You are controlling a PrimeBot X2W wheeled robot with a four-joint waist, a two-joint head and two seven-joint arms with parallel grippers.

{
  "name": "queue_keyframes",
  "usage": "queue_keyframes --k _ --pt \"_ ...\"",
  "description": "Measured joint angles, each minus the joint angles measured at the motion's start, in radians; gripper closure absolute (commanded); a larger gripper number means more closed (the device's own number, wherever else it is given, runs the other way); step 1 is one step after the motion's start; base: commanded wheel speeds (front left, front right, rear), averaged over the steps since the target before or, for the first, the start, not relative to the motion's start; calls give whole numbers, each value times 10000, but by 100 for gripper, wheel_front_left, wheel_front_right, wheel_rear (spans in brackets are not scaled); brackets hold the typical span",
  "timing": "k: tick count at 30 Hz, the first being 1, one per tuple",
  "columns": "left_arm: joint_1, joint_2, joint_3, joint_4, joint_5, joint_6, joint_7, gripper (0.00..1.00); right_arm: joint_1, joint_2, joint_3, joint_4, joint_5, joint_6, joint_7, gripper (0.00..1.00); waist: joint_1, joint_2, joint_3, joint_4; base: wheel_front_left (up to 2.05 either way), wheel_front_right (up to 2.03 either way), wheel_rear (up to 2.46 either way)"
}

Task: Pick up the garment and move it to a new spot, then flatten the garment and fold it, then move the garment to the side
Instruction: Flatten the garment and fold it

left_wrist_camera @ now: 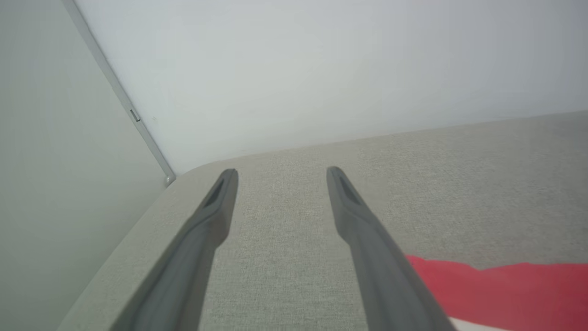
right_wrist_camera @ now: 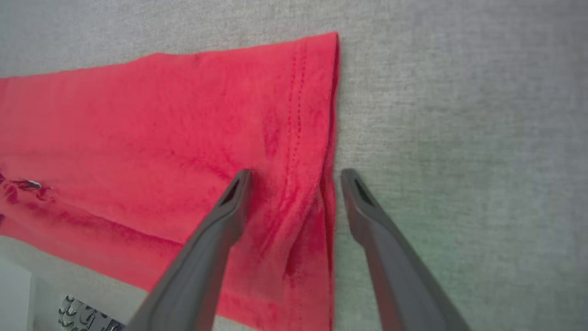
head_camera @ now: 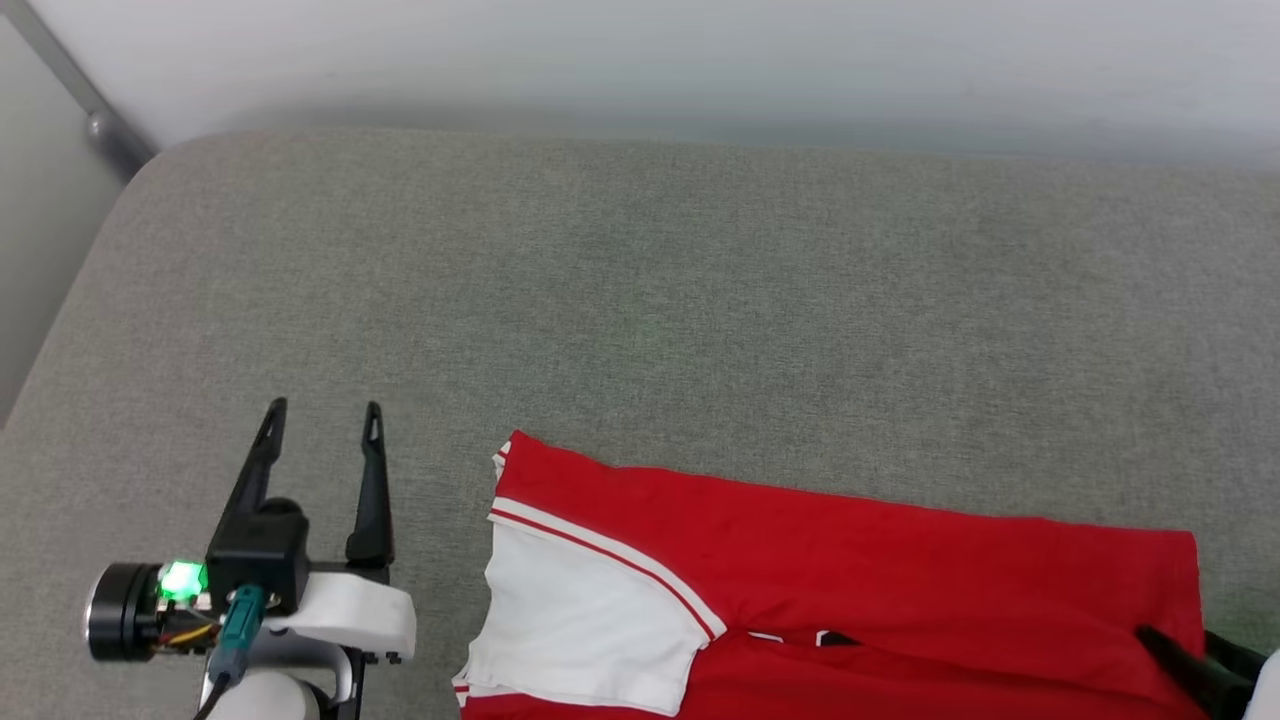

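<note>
A plain indoor room: a grey fabric-covered cushion (head_camera: 700, 300) set against bare white walls (head_camera: 700, 50).

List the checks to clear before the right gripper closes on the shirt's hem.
1. Right gripper open: ok, jaws spread.
2. Right gripper straddling the hem of the garment: ok, one jaw over red cloth, the other over the grey surface.
3. Right gripper touching the cloth: cannot tell.
4. Left gripper open: ok.
5. Left gripper at the garment: not ok, it sits over bare surface beside the white sleeve, apart from it.
6. Garment flat: not ok, creases run near the hem.
</note>
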Motion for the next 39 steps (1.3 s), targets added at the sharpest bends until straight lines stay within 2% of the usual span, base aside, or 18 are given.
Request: queue_keyframes --k 2,13,14,15,16,23,28,39 --pt "436 -309 566 -69 341 -40 0 0 -56 73 104 117 -13 -2 161 0 0 0 41 48 0 0 0" --pt "2082 -2046 2589 -403 2347 -938 0 0 -126 15 920 38 431 -25 719 0 0 0 17 203 0 0 0" --pt "2246 -2215 2744 -474 2522 -1014 0 0 -135 6 968 25 456 -25 719 29 0 0 0 195 0 0 0" --pt "2402 -2376 2871 -545 2700 -1085 0 0 -143 8 999 21 495 -25 706 90 0 0 -18 184 0 0 0" --pt "2535 -2543 2989 -606 2888 -1143 0 0 -151 8 1028 19 529 -25 665 100 0 0 -38 175 0 0 0" --pt "3265 -3530 3921 -888 3758 -1622 0 0 -292 -107 1204 15 660 0 516 100 0 0 -244 65 0 0 0" --pt "3618 -3996 4443 -874 4121 -2157 0 0 -491 -537 884 56 746 0 474 100 0 0 -420 29 0 0 0" --pt "4074 -4502 5053 -738 4707 -3315 0 0 -285 -1720 -194 1035 587 0 1174 100 0 0 -670 51 0 0 0"
